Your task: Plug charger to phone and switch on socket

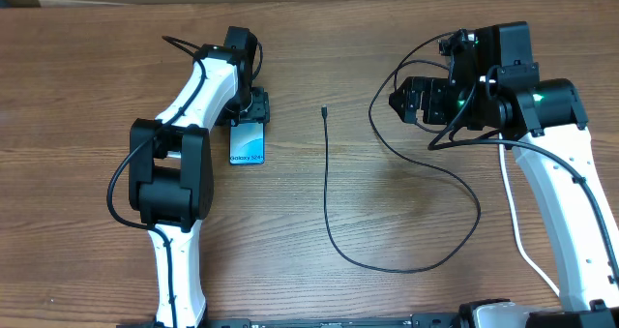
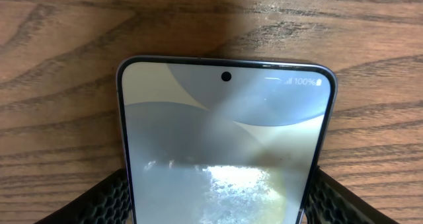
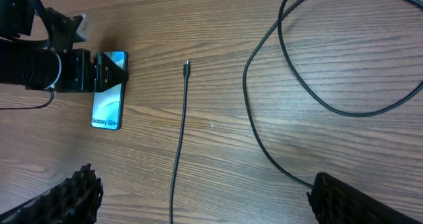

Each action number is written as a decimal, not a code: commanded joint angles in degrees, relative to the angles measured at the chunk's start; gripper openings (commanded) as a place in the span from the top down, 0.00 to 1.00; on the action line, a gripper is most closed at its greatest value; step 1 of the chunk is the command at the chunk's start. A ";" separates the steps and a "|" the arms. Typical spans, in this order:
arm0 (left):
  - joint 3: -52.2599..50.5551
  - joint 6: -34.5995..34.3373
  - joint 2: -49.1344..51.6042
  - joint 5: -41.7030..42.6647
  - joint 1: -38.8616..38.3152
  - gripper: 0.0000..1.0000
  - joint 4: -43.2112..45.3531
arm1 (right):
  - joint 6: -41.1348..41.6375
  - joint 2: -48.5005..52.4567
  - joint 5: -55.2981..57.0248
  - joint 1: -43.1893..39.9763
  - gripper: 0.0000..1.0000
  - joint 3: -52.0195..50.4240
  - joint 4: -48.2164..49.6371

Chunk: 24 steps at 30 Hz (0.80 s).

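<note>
black left gripper [image 2: 221, 201] pinches the galaxy phone [image 2: 225, 118]; it may skid from the charger connector [image 1: 324, 110] at 3 o'clock. right gripper [image 3: 198, 197] spread.

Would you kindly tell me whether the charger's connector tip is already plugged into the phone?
No, the charger's connector tip lies loose on the table, well apart from the phone.

Left pincer [image 2: 223, 201] clamped, right pincer [image 3: 208, 201] wide
</note>
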 commanded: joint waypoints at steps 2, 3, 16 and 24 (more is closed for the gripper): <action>-1.90 0.48 0.94 0.24 -0.61 0.48 -0.76 | -0.20 -0.20 -0.52 -0.15 0.00 0.31 0.33; -1.90 0.48 0.94 0.24 -0.61 0.50 -0.76 | -0.20 -0.20 -0.52 -0.15 0.00 0.31 0.33; 0.13 -2.67 0.39 0.24 -0.52 0.96 -3.04 | -0.11 -0.20 -2.45 -0.15 0.00 0.31 1.64; 13.53 -9.29 0.35 0.70 0.35 0.96 -15.72 | -0.07 -0.20 -2.43 0.59 0.10 0.31 2.21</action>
